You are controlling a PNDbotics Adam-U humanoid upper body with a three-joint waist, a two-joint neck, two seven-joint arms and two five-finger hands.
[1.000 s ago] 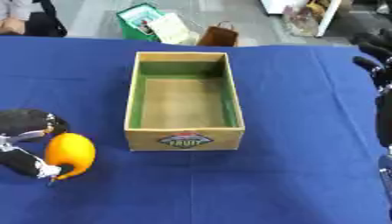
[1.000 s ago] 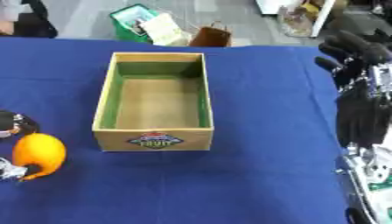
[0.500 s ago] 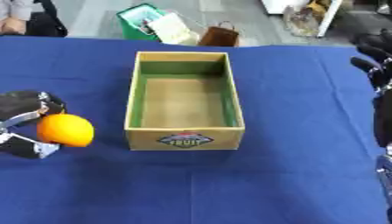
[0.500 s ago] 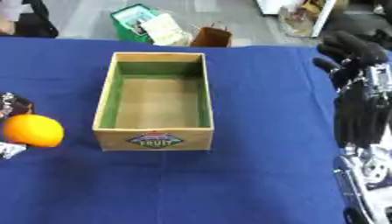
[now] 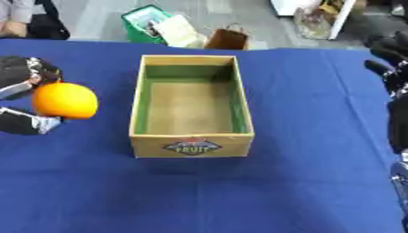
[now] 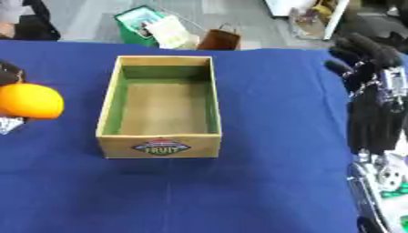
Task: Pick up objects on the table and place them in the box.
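Your left robot hand [image 5: 22, 98] was curled round orange [image 5: 64, 100], fingers above and below fruit, holding it clear of bench [image 5: 303, 182]. Orange sat at fingertip side of that hand, between hand and box [image 5: 191, 144]. Box lay well to right of left robot hand, open top, green inner walls, fruit label on near wall, nothing visible inside. Your right robot hand [image 6: 368, 54] stood upright at bench's right edge, fingers relaxed and spread, holding nothing, well apart from box.
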